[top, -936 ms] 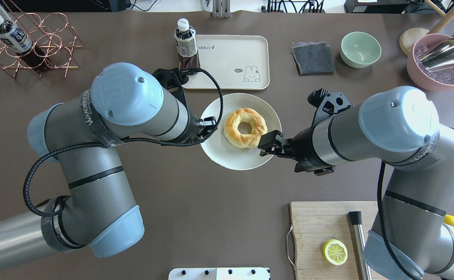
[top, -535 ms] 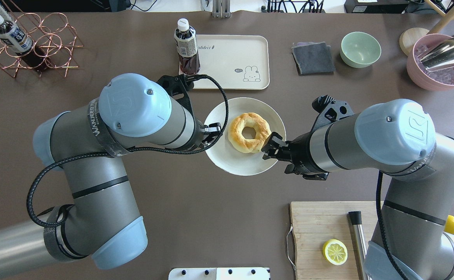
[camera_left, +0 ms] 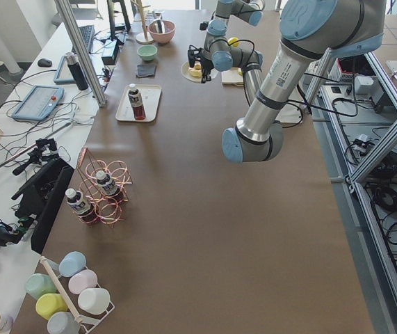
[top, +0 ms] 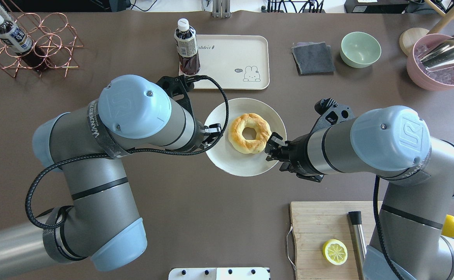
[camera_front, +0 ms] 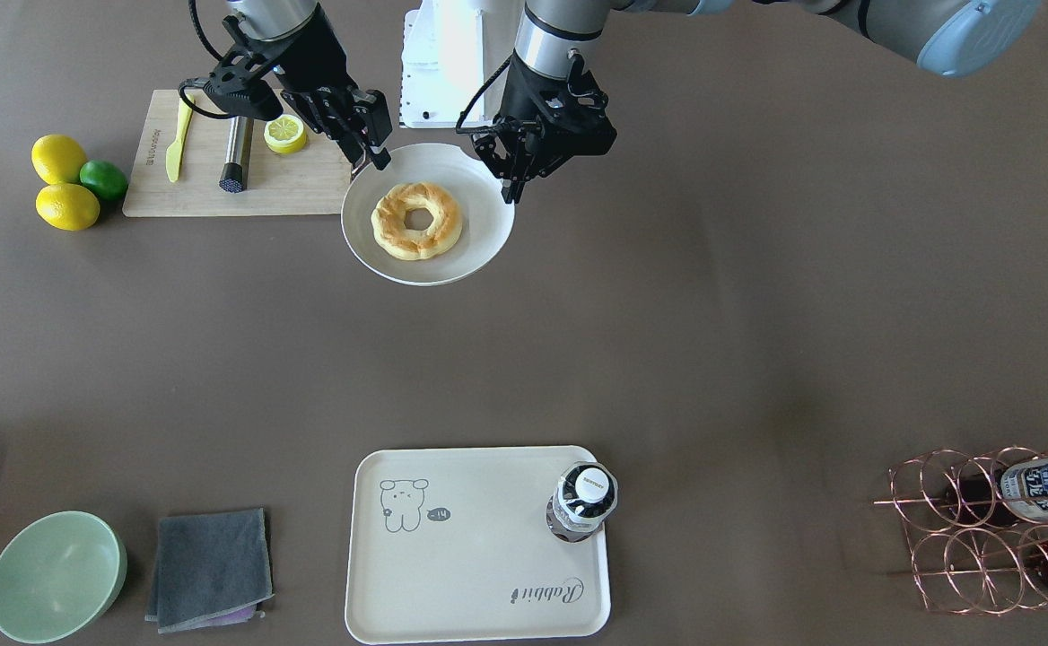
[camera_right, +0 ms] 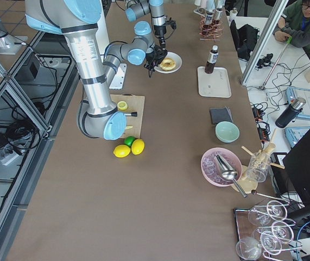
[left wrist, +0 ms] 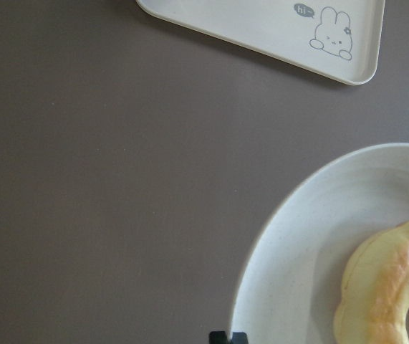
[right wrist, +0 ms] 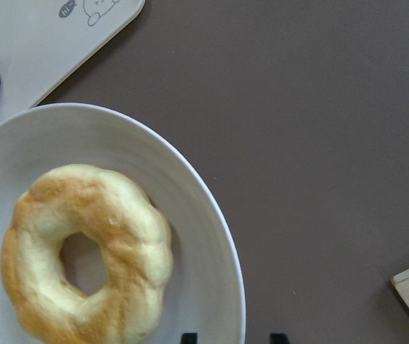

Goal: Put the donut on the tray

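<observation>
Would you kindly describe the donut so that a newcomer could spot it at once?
Above the brown table the left gripper holds a round white plate, and the donut lies on it. It is a golden ring with browned patches and a centre hole, unlike the flat lemon half on the cutting board.

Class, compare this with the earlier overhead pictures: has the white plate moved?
Yes. The plate has shifted slightly away from the tray, toward the robot and a little rightward.

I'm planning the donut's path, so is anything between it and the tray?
Nothing visible on the table between the donut and the tray. The donut lies on a white plate, and a bottle stands on the tray's corner.
</observation>
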Controlling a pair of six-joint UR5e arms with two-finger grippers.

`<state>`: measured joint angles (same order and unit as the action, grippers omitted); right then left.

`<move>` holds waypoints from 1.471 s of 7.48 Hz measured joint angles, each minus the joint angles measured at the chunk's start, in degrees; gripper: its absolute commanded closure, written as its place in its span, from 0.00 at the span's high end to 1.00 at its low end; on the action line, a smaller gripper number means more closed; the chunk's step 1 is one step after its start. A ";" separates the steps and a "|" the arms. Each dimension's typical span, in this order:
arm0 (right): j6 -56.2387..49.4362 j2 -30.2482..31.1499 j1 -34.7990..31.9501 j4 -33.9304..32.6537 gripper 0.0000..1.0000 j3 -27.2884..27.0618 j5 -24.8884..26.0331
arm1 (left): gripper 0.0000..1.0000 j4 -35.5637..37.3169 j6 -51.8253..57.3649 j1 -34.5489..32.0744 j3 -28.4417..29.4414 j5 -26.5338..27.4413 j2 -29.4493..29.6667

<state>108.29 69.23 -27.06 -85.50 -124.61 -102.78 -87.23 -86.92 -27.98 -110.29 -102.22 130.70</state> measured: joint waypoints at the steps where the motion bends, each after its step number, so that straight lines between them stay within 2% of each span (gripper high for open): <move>1: 0.33 -0.09 0.16 -0.01 0.00 0.13 0.24 | 0.00 -0.03 0.04 -0.03 -0.01 0.00 -0.02; 5: 0.98 -0.46 0.25 -0.03 0.00 0.17 0.37 | 0.00 -0.04 0.10 -0.06 -0.15 0.00 -0.13; 6: 1.02 -0.49 0.22 -0.02 0.00 0.12 0.38 | 0.52 -0.05 0.25 -0.08 -0.67 0.00 -0.31; 7: 1.03 -0.47 0.20 0.00 0.00 0.08 0.38 | 0.98 -0.06 0.73 -0.16 -1.54 -0.06 -0.68; 9: 0.97 -0.31 0.10 -0.02 0.00 0.11 0.31 | 0.99 -0.03 5.25 -1.10 -4.23 -0.40 -2.43; 10: 0.92 -0.33 -0.07 -0.07 0.00 0.25 0.26 | 0.99 0.10 8.99 -3.93 -5.81 -2.30 -3.77; 11: 0.89 -0.46 -0.47 -0.15 0.00 0.57 0.21 | 0.99 0.20 13.49 -8.53 -6.63 -7.76 -5.13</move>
<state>109.18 68.77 -27.53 -85.65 -124.03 -102.57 -87.03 -73.43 -36.52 -116.92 -109.98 125.57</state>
